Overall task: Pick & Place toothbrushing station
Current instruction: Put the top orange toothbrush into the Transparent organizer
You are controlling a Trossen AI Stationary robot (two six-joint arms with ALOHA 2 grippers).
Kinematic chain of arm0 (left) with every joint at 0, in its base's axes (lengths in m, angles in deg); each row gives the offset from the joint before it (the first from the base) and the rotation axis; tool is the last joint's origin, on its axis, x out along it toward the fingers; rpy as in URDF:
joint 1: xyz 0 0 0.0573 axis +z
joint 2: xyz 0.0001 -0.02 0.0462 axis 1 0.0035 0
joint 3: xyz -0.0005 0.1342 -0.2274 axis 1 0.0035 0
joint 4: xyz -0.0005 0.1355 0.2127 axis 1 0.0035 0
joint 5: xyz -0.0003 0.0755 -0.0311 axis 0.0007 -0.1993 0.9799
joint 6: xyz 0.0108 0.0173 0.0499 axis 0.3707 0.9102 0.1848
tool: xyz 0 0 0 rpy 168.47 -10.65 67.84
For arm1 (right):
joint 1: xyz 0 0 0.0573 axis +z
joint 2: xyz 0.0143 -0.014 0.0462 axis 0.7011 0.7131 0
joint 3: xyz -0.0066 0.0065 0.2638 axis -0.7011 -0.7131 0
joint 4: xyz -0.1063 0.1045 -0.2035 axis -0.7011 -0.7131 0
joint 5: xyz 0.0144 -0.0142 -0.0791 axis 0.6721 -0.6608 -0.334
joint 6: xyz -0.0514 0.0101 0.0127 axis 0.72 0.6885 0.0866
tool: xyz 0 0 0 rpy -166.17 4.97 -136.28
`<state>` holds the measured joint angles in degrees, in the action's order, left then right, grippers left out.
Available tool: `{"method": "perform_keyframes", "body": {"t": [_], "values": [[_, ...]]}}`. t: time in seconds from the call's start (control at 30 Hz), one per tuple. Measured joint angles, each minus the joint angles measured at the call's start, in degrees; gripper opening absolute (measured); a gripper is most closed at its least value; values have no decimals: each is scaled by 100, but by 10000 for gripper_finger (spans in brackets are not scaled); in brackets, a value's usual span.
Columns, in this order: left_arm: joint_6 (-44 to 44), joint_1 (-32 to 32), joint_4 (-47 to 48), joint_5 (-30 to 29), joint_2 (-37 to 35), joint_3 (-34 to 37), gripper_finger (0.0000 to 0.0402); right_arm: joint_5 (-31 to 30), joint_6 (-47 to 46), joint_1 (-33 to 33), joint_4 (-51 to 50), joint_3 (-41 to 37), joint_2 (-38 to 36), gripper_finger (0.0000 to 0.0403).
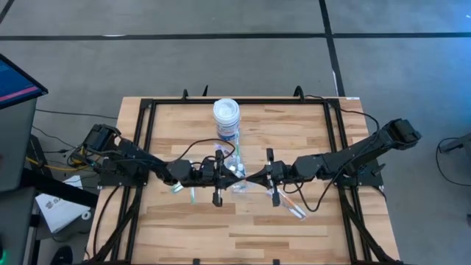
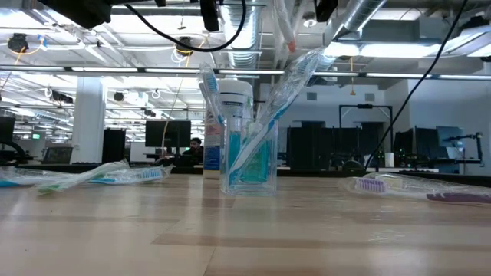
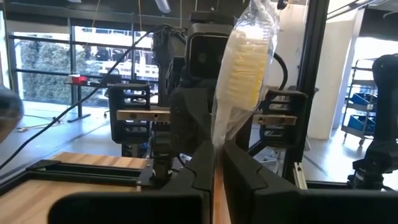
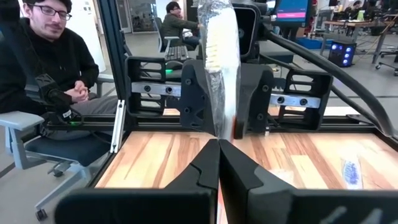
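A clear plastic cup stands mid-table with two wrapped toothbrushes leaning in it. My left gripper and my right gripper meet tip to tip above it. Both are shut on one wrapped toothbrush that stands upright with its bristle head up. Its pinkish lower end hangs above the cup. Other wrapped toothbrushes lie flat on the table at the left and at the right. My left gripper pinches the wrapped toothbrush's handle between its two fingers, well below the head. The fingers come in about level from the table's left and lie across the handle. The brush stands upright, clear of the table. My right gripper pinches the same handle between its two fingers, coming in level from the table's right, across the handle. The bristle head rises above the fingers in its clear wrapper, and the brush is lifted clear.
A white round jar with a blue label stands just behind the cup. A black frame rims the wooden table. A person sits beyond the table's left edge. Bare wood lies along the near edge.
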<state>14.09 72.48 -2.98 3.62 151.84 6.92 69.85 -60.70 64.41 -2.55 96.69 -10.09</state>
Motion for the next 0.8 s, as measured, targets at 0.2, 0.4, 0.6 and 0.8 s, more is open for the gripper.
{"method": "perform_keyframes", "body": {"t": [0.2, 0.4, 0.6, 0.8], "values": [[16, -111, 120, -312, -2, 0, 4, -7, 4, -58, -133, 0, 0, 0], [-7, -123, 390, -463, -4, -2, 4, -15, 7, -60, -391, 0, 0, 11], [-109, -155, 540, -471, -9, -2, 4, -17, 6, -128, -650, 0, -145, 53], [-210, -158, 892, -702, -9, -2, 4, -19, -42, -78, -1053, 0, -302, 67]]}}
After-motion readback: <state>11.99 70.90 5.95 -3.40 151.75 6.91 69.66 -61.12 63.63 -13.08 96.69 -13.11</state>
